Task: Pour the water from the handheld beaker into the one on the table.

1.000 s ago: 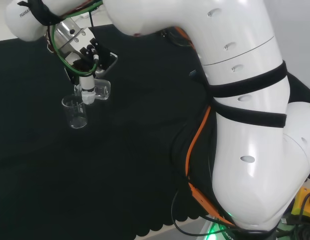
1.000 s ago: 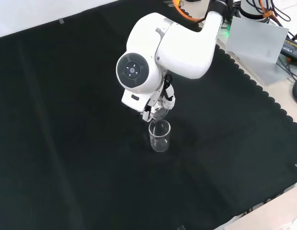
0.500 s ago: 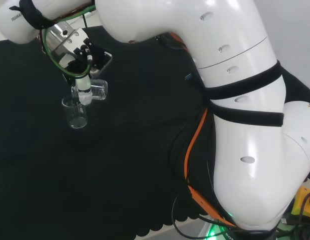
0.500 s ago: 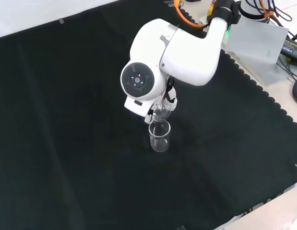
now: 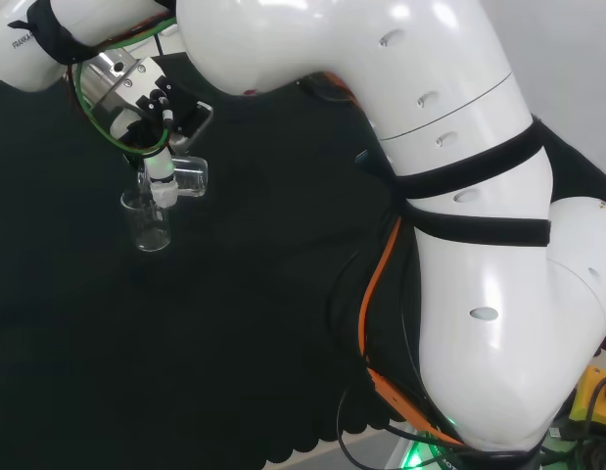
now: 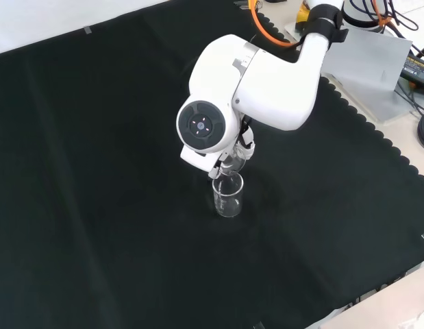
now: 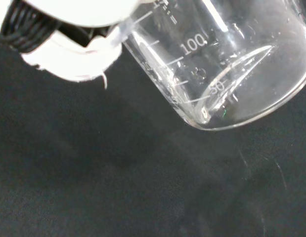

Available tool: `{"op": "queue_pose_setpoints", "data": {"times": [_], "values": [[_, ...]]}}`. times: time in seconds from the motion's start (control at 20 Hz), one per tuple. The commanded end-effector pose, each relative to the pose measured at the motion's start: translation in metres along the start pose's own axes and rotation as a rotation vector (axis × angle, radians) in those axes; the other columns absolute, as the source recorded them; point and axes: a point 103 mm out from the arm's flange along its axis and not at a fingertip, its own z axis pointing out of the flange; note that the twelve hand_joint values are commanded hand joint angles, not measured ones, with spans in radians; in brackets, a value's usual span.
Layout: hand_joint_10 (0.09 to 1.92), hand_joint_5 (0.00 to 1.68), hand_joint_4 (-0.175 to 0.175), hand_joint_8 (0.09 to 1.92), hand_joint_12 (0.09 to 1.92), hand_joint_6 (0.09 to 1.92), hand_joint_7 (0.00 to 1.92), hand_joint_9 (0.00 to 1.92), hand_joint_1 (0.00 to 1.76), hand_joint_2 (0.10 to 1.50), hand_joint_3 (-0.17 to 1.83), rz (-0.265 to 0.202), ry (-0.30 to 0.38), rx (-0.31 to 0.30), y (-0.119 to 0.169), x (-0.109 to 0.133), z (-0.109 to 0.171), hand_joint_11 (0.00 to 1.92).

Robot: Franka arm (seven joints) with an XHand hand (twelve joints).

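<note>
In the head view the robot hand (image 5: 151, 122) is hanging over the far left part of the bench (image 5: 244, 323), and its fingers (image 5: 162, 182) are curling around a clear beaker (image 5: 188, 174). This held beaker is lying almost on its side, with its base pointing to the right of the head view and its mouth pointing to the left. A white fingertip is pressing on the glass near the mouth.

Directly under the mouth a second beaker (image 5: 147, 221) is standing upright on the black cloth. In the head view the lip of the held beaker is sitting just above the rim of the standing one; I cannot tell if the two are touching.

In the front view the standing beaker (image 6: 228, 195) is a little below the middle of the cloth, and the big white link (image 6: 256, 86) with its round grey cap (image 6: 202, 125) is covering most of the robot hand (image 6: 240, 147). A small part of the held beaker (image 6: 227, 166) is showing just below the link, right above the standing beaker.

In the wrist view the held beaker (image 7: 227, 64) is close and tilted, with printed marks on its wall. A thin pool of water is lying along the lower wall toward the base. A white fingertip (image 7: 73, 61) is resting against the glass.
</note>
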Motion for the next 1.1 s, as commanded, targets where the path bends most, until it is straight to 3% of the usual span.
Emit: {"op": "queue_pose_setpoints", "data": {"times": [0.05,1.1], "values": [[0.09,1.28,0.175,0.09,0.92,0.7,1.66,1.56,1.13,0.63,0.72,0.009,-0.015,0.018,-0.0001,0.0015,-0.0006,1.11],[0.09,1.27,0.175,0.09,0.92,0.71,1.66,1.56,1.12,0.63,0.72,0.045,-0.093,0.059,0.0014,0.0062,-0.0057,1.11]]}}
